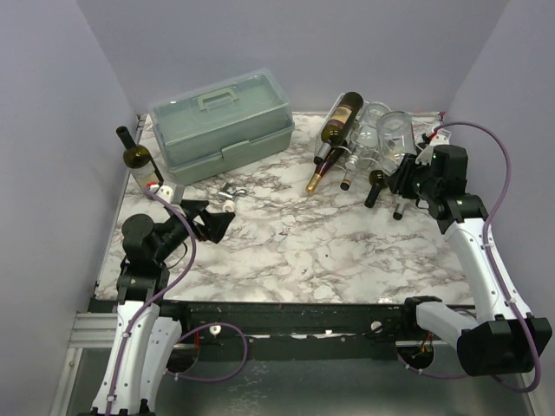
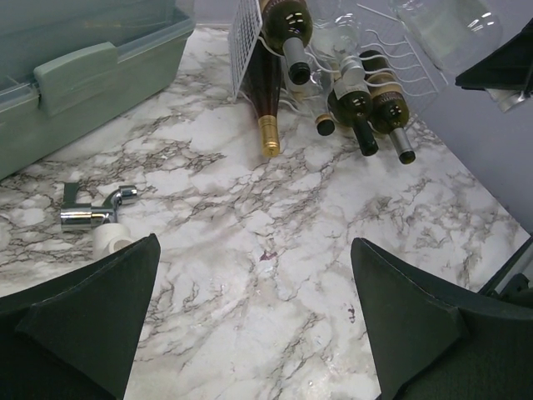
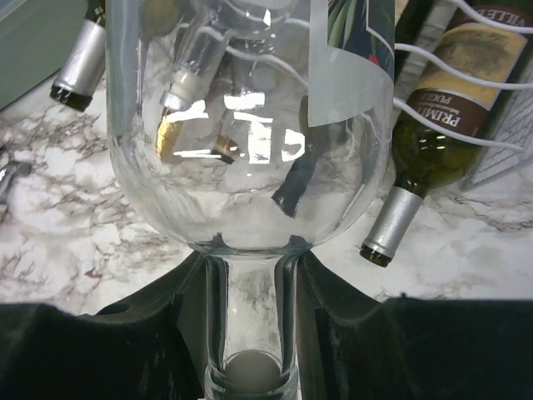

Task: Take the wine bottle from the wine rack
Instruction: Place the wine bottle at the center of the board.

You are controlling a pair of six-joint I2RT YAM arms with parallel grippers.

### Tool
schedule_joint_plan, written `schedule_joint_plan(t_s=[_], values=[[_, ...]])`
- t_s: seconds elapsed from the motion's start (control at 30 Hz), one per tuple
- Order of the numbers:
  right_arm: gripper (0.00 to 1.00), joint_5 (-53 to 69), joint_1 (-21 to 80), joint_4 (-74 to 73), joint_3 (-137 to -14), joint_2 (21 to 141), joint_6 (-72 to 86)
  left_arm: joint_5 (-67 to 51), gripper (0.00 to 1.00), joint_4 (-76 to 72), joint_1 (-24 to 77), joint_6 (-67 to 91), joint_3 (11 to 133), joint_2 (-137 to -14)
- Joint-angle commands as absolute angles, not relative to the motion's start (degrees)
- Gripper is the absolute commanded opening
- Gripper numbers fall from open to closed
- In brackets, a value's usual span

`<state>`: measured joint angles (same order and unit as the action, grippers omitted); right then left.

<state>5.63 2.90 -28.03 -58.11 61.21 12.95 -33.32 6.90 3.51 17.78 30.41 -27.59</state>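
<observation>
The white wire wine rack point(image 1: 354, 149) stands at the back right of the marble table and holds several bottles lying with their necks toward me. My right gripper point(image 1: 405, 176) is shut on the neck of a clear glass wine bottle point(image 1: 395, 130) at the rack's right end. In the right wrist view the black fingers point(image 3: 333, 300) clamp that neck and the clear bottle point(image 3: 250, 150) fills the frame, with rack wires point(image 3: 433, 62) behind it. My left gripper point(image 1: 214, 218) is open and empty over the table at the left, far from the rack point(image 2: 391, 58).
A grey-green toolbox point(image 1: 221, 121) stands at the back left. A dark green bottle point(image 1: 134, 156) stands upright at the left edge. A small chrome fitting point(image 2: 92, 212) lies near my left gripper. Dark bottles, one with a gold foil top point(image 2: 268, 133), poke out of the rack.
</observation>
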Motion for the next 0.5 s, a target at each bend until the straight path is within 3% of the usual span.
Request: schedule_joint_plan(t_s=[0.0, 0.47], values=[[0.0, 15.1, 2.8, -20.5, -62.8, 57.5, 9.3, -38.0, 0.98, 4.1, 3.7, 18.5, 29.8, -27.9], [0.0, 30.7, 2.9, -27.1, -62.9, 55.9, 0.5, -43.8, 0.98, 0.5, 8.9, 17.9, 28.7, -27.8]])
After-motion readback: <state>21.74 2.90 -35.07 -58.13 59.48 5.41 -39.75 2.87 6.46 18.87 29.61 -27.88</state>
